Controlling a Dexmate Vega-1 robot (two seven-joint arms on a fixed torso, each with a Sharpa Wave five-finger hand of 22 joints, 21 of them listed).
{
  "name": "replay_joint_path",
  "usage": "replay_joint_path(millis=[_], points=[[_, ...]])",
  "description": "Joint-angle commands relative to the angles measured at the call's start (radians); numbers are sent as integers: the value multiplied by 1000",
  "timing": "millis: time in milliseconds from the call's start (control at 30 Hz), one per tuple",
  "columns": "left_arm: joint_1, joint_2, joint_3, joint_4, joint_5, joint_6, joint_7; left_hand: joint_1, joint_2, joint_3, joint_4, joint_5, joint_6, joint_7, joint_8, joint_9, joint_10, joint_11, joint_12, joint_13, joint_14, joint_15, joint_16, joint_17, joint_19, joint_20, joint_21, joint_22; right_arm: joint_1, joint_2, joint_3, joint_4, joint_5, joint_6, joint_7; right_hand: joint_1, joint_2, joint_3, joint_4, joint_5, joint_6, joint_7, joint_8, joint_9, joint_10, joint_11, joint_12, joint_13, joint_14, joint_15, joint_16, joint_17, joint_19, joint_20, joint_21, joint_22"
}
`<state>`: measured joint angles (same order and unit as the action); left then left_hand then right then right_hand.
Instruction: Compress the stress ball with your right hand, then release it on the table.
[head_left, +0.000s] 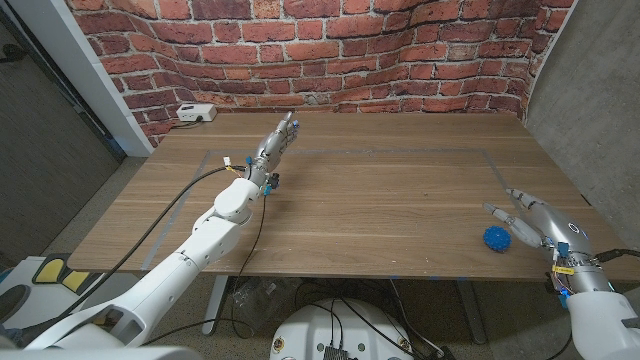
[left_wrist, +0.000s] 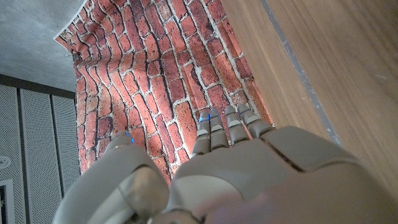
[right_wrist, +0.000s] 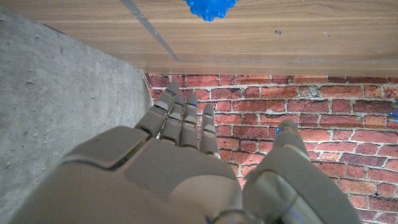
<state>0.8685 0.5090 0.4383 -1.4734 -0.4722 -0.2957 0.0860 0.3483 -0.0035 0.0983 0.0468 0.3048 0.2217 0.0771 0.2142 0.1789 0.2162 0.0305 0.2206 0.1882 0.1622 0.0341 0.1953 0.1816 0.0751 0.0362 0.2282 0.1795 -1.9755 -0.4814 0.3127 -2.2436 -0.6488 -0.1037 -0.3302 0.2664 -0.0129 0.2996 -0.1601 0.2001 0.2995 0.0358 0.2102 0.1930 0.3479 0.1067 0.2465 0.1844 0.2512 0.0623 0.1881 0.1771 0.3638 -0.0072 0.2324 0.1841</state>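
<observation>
A blue knobbly stress ball (head_left: 496, 238) lies on the wooden table (head_left: 380, 200) near the front right corner; the right wrist view catches it too, the stress ball (right_wrist: 211, 9) on the wood. My right hand (head_left: 532, 222) hovers just right of the ball, fingers spread, holding nothing; a small gap separates them. Its fingers (right_wrist: 180, 118) reach straight out in the right wrist view. My left hand (head_left: 275, 143) stretches out over the far left of the table, fingers straight and together, with nothing in it. The left hand (left_wrist: 236, 168) points toward the brick wall.
A white power strip (head_left: 195, 113) sits at the table's far left corner against the brick wall (head_left: 330, 50). A thin taped rectangle outline (head_left: 350, 152) marks the tabletop. A grey concrete wall (head_left: 590, 100) stands to the right of the table.
</observation>
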Motion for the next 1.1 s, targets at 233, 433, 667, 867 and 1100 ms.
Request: replay_joint_path(millis=[233, 433, 667, 867, 1100], points=[[-6, -6, 4, 15, -9, -3, -10, 1, 6, -8, 1, 0, 9, 0, -1, 6, 12, 2, -5, 3, 11, -1, -1, 2, 6, -1, -1, 1, -18, -46, -36, -56, -47, -176, 74, 56, -4, 16, -10, 7, -17, -6, -7, 5, -5, -15, -9, 4, 15, -7, -1, 2, 69, 30, 17, 0], [-9, -8, 6, 19, -11, -3, -15, 2, 7, -8, 1, -1, 11, 0, -2, 6, 12, 2, -6, 3, 10, -1, -2, 2, 4, 3, -2, 2, -25, -67, -48, -80, -65, -248, 114, 66, -8, 17, -10, 6, -20, -7, -8, 6, -5, -14, -11, 4, 26, -9, 2, 2, 89, 34, 22, 0], [-9, -10, 6, 22, -15, -6, -19, 2, 8, -9, 1, -2, 12, 0, -3, 6, 12, 2, -7, 3, 11, 0, -2, 2, 4, 6, -4, 2, -22, -104, -69, -103, -83, -338, 181, 88, -7, 25, -12, 7, -19, -7, -7, 6, 2, -12, -10, 4, 47, -6, 6, 2, 107, 29, 25, -1], [-6, -9, 5, 21, -18, -5, -18, 2, 9, -10, 2, -3, 17, -1, -2, 6, 14, 1, -8, 3, 12, 0, -2, 2, 4, 10, -5, 2, -20, -130, -80, -115, -90, -380, 204, 113, -4, 34, -16, 7, -14, -11, -4, 6, 6, -16, -10, 5, 54, -6, 5, 2, 119, 30, 26, -1], [-9, -13, 6, 30, -24, -4, -22, 2, 10, -11, 2, -3, 18, -2, -3, 6, 16, 0, -8, 3, 13, -1, -2, 2, 4, 12, -5, 2, -1, -178, -99, -130, -95, -454, 274, 147, -9, 43, -19, 6, 1, -16, 3, 6, 28, -21, -4, 5, 77, -14, 8, 1, 141, 27, 29, -2]])
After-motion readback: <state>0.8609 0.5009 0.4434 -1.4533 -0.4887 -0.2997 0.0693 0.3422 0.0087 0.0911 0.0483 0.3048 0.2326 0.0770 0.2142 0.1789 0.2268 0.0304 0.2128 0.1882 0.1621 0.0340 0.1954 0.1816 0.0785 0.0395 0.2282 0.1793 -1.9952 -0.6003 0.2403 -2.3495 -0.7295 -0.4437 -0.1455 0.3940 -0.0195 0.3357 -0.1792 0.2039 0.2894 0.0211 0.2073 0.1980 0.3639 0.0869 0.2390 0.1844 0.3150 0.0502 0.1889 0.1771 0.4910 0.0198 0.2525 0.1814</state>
